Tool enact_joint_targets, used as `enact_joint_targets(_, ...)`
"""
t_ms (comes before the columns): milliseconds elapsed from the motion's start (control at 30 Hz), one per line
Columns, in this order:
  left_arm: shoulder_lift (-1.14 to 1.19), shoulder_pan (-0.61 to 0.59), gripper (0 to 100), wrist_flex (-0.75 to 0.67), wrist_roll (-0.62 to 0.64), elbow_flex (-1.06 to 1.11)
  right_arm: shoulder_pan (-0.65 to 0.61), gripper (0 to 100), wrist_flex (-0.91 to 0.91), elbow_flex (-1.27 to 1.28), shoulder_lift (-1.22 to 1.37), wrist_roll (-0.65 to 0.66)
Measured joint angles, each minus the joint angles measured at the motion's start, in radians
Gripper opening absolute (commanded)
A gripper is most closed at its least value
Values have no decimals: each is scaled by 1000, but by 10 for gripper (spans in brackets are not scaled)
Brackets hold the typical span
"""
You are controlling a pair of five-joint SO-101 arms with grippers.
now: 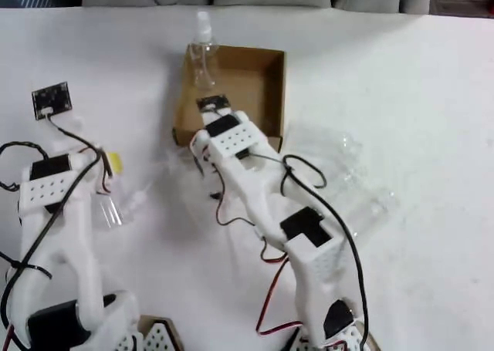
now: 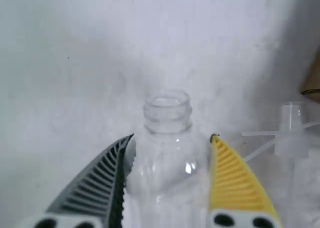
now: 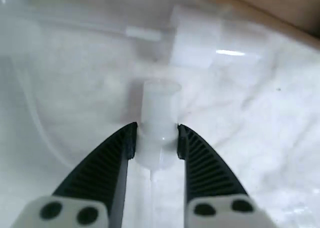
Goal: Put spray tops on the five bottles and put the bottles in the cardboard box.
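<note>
One capped bottle point(image 1: 204, 54) stands in the cardboard box point(image 1: 266, 89), far centre. Left gripper point(image 2: 172, 138) clamps one uncapped bottle point(image 2: 167, 163), near left; right gripper point(image 3: 156, 130) pinches one spray top point(image 3: 160, 107) beside the box.

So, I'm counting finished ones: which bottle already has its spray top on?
The upright bottle at the cardboard box's far corner; the held bottle in the left pincer has a bare open neck.

Left arm point(image 1: 54, 220) and right arm point(image 1: 258, 185): white shells, black servo blocks, black and red cables.
Left gripper point(image 2: 172, 138): one grey ribbed finger point(image 2: 100, 183), one yellow; right gripper point(image 3: 157, 127), just beside the cardboard box point(image 1: 247, 89): both black.
</note>
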Motion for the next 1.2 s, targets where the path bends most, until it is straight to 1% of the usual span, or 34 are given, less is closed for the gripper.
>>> enact_joint_targets(167,0,48,21,0,0,0,35,16,32,5,-120,15)
enact_joint_targets(300,-57,140,21,2,0,2,32,16,37,81,-241,101)
enact_joint_targets(467,-285,255,22,49,-2,3,60,16,37,201,-451,135)
enact_joint_targets(633,-529,408,23,54,-2,89,146,16,38,318,-703,137)
enact_joint_targets(833,-801,637,23,-3,0,239,269,16,38,462,-987,137)
enact_joint_targets(967,-990,778,23,-74,-2,338,347,16,32,471,-1171,137)
enact_joint_targets(1067,-1122,868,23,-157,-2,417,387,16,-35,471,-1301,137)
enact_joint_targets(1200,-1280,945,23,-250,-2,531,393,16,-178,471,-1461,137)
